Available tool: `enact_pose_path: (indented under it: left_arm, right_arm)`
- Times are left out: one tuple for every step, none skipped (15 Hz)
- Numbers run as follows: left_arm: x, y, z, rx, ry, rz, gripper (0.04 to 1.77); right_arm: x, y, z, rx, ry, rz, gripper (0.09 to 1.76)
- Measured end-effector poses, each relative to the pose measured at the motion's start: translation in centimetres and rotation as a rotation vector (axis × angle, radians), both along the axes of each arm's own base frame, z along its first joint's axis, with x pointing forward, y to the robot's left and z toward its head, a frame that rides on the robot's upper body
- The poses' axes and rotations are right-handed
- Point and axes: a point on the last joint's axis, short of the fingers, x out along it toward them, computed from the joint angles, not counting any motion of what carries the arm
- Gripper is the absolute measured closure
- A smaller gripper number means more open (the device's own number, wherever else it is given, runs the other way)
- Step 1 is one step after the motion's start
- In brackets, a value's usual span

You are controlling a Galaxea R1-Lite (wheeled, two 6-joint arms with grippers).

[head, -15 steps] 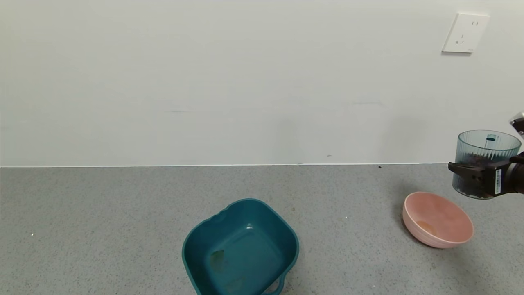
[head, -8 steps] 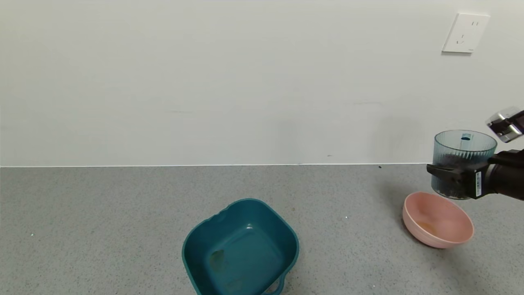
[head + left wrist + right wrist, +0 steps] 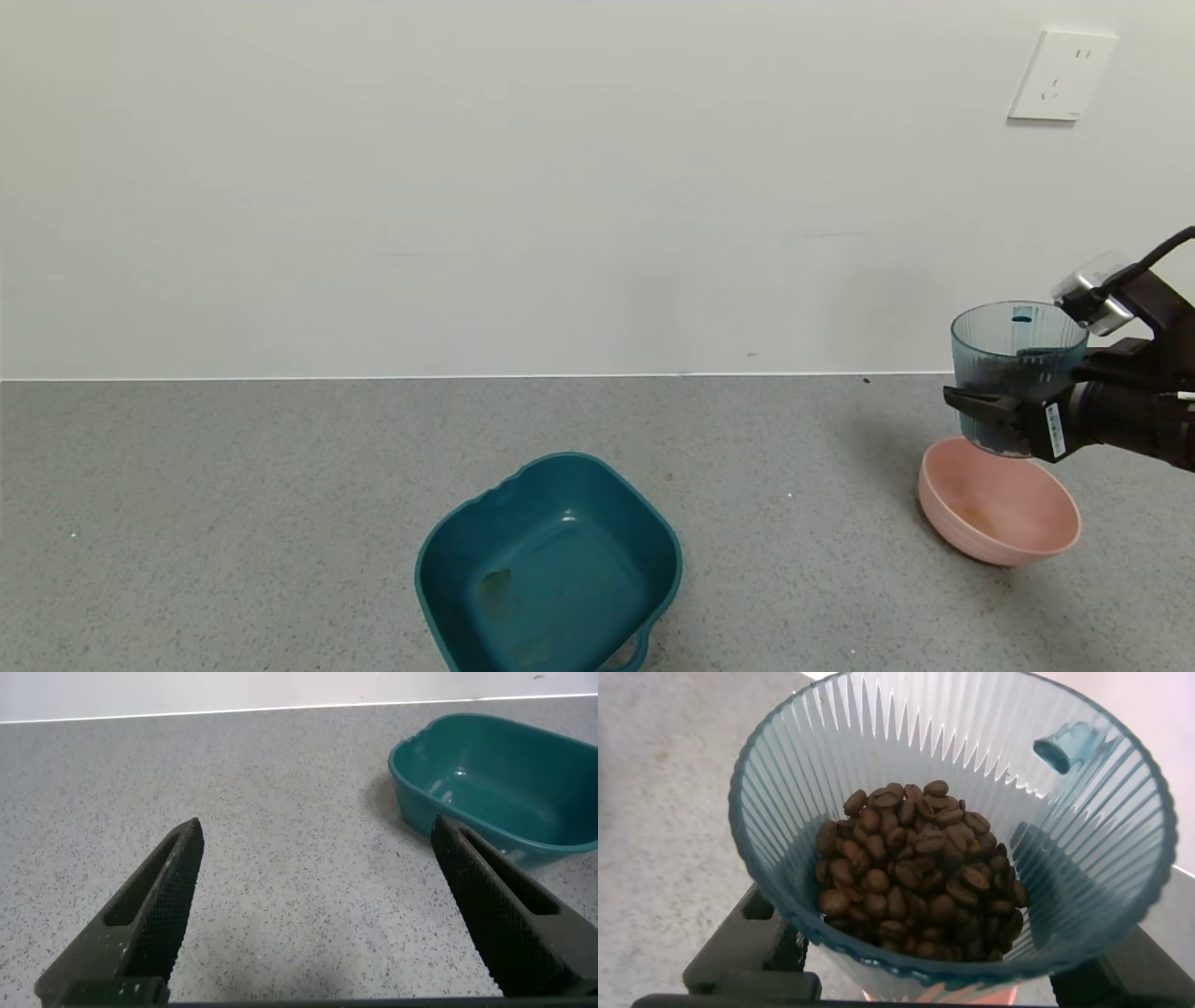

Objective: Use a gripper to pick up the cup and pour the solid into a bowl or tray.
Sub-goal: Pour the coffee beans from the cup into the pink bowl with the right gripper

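My right gripper [image 3: 1004,411] is shut on the translucent blue-grey ribbed cup [image 3: 1016,359] and holds it upright in the air, above the far edge of the pale pink bowl [image 3: 999,518] at the right of the counter. In the right wrist view the cup [image 3: 971,775] holds a heap of dark brown beans [image 3: 915,877], and a bit of the pink bowl [image 3: 962,994] shows below it. My left gripper [image 3: 318,905] is open and empty over bare counter, out of the head view.
A dark teal squarish tub [image 3: 551,569] with a handle sits at the front centre of the grey counter; it also shows in the left wrist view [image 3: 495,775]. A white wall with a socket [image 3: 1062,75] stands behind.
My right gripper has carried the cup to the left, from beside the pink bowl to above its far edge. The cup stays upright.
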Motion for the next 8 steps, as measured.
enact_pose_path:
  left_arm:
    - [0.0, 0.0, 0.0, 0.000, 0.000, 0.000, 0.06]
    - [0.0, 0.0, 0.0, 0.000, 0.000, 0.000, 0.06]
    - [0.0, 0.0, 0.0, 0.000, 0.000, 0.000, 0.06]
    - [0.0, 0.0, 0.0, 0.000, 0.000, 0.000, 0.06]
    - [0.0, 0.0, 0.0, 0.000, 0.000, 0.000, 0.06]
    - [0.0, 0.0, 0.0, 0.000, 0.000, 0.000, 0.06]
    - [0.0, 0.0, 0.0, 0.000, 0.000, 0.000, 0.06]
    - [0.0, 0.0, 0.0, 0.000, -0.001, 0.000, 0.06]
  right_arm:
    - [0.0, -0.2, -0.3, -0.019, 0.008, -0.022, 0.46]
    - [-0.1, -0.6, -0.6, -0.046, 0.016, -0.046, 0.46]
    - [-0.1, -1.0, -0.8, -0.070, 0.022, -0.067, 0.46]
    - [-0.2, -1.5, -1.0, -0.101, 0.028, -0.088, 0.46]
    - [-0.2, -2.2, -1.3, -0.138, 0.034, -0.112, 0.46]
    - [-0.3, -2.8, -1.5, -0.171, 0.041, -0.130, 0.46]
    - [-0.4, -3.5, -1.8, -0.209, 0.051, -0.145, 0.46]
    - [-0.6, -4.2, -2.1, -0.244, 0.063, -0.161, 0.46]
